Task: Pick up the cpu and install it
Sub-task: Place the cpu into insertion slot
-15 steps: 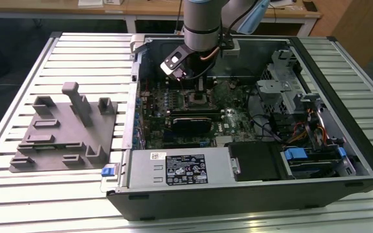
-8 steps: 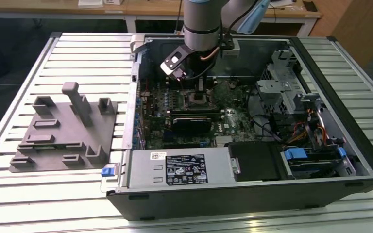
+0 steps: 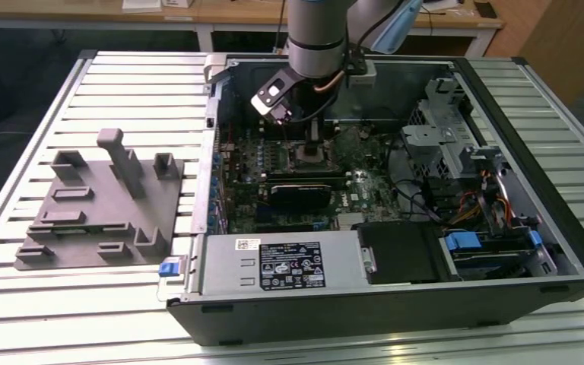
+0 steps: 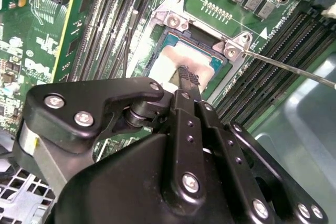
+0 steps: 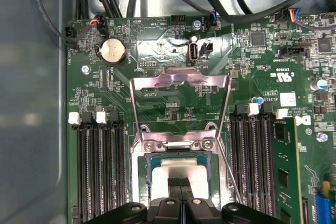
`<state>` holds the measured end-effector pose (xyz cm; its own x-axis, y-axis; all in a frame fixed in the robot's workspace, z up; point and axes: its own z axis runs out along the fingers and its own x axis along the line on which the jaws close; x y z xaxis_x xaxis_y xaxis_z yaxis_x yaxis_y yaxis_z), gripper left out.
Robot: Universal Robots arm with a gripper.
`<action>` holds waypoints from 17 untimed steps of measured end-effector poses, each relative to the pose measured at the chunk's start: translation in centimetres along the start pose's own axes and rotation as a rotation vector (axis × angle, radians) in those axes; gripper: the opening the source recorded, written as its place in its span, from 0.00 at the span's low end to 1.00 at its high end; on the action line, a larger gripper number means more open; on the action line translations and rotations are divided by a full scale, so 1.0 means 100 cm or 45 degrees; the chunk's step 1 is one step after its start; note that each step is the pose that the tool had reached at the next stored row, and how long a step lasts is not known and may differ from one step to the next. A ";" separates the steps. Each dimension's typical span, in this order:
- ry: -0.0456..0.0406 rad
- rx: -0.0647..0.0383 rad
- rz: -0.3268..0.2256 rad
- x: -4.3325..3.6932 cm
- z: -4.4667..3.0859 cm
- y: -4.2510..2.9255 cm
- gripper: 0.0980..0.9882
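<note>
Slatted metal table (image 3: 58, 327) carrying an open computer case (image 3: 373, 315) laid on its side, with a grey plastic tray (image 3: 89, 228) of upright blocks beside it on the exterior view's left; wooden desks stand behind. The robot arm (image 3: 318, 38) reaches down from above into the case, over the middle of the green motherboard (image 3: 373, 194).

In both wrist views the cpu (image 4: 181, 56) (image 5: 181, 169) lies flat inside the socket frame (image 4: 176, 19) (image 5: 178, 142), its pale silver-grey top facing up and its green edge visible along the socket's inner rim. The frame's metal load plate (image 5: 181, 80) stands raised and open behind the socket, and the thin wire lever (image 4: 289, 67) juts out to one side, unlatched.

The gripper (image 4: 188, 76) (image 5: 178, 182) sits directly over the cpu. Its two black fingers are pressed together with no visible gap between them, and their ribbed tips meet the centre of the chip's metal top; nothing is pinched between them.

Rows of dark memory slots (image 4: 105, 30) (image 5: 97, 169) flank the socket on both sides. A round coin battery (image 5: 113, 51) lies on the board beyond the raised plate.
</note>
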<state>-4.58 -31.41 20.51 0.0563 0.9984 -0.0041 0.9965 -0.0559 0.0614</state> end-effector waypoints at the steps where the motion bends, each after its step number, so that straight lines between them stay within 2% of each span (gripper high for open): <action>1: 0.000 0.000 0.000 0.0000 -0.0016 0.0001 0.01; 11: 0.002 -0.001 0.000 -0.0001 -0.0201 0.0012 0.01; 17: 0.002 -0.002 0.000 -0.0002 -0.0374 0.0023 0.01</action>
<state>-4.58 -31.41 24.25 0.0562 0.9984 -0.0028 0.9965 -0.0560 0.0626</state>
